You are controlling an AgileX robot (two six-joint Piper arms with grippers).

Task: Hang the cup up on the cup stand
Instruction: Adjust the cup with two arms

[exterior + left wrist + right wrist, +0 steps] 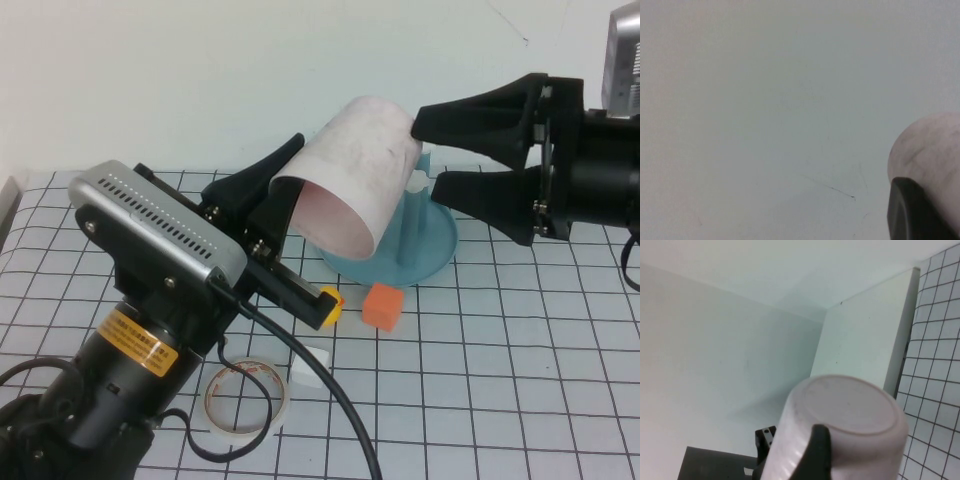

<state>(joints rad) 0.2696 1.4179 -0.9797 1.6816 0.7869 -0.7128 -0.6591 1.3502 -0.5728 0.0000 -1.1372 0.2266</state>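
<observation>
Near the table's front-left corner the left claw [268, 200] reaches up and pinches the rim of the cup [355, 165], held aloft on its side, mouth toward the left edge, base toward the right. Farther back, the cup stand [428, 250] sits on the table directly beneath. From the right edge the right claw [432, 155] hangs spread wide, tips flanking the cup's base.

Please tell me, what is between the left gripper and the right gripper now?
In the high view, the pink cup is between them: left gripper is shut on its rim, and open right gripper reaches its base, above the blue cup stand.
</observation>
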